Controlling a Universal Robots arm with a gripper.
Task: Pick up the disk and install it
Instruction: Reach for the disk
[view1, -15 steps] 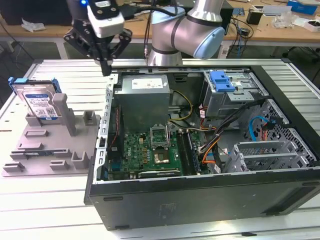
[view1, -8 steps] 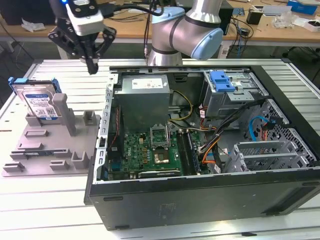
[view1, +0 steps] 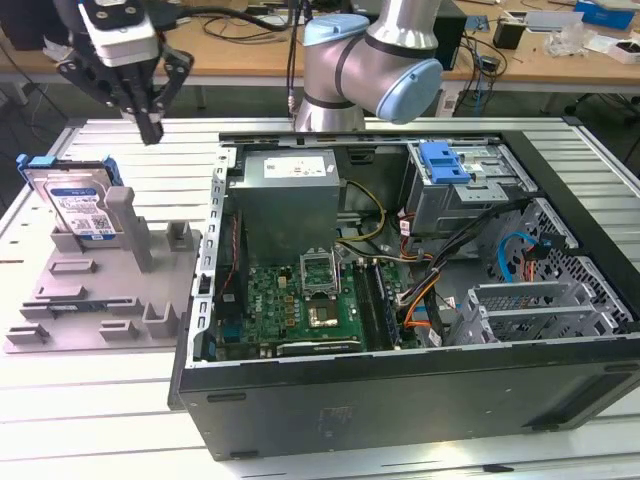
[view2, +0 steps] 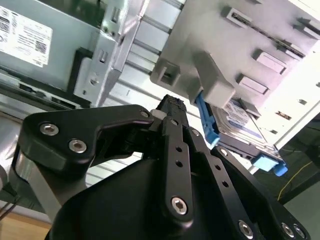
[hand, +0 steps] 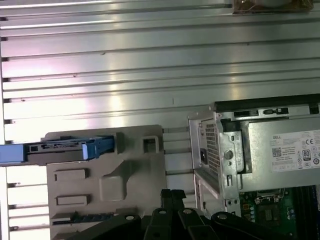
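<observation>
The disk (view1: 80, 205) is a silver drive with a white-and-blue label in a blue carrier. It stands upright in a slot at the back of the grey fixture (view1: 110, 300), at the exterior view's left. My gripper (view1: 150, 128) hangs above the slatted table, higher than the disk and a little to its right, apart from it. Its black fingers meet at the tips with nothing between them. In the second wrist view the disk (view2: 240, 117) lies to the right of the fingers. In the first wrist view the disk (hand: 65, 148) is edge-on, with the gripper (hand: 172, 194) over the fixture (hand: 120, 185).
An open computer case (view1: 400, 300) takes up the middle and right, with a grey power-supply box (view1: 290, 195), a motherboard (view1: 300, 300) and a drive bay bearing a blue latch piece (view1: 445, 160). The arm's base (view1: 350, 70) stands behind the case. A cluttered desk runs along the back.
</observation>
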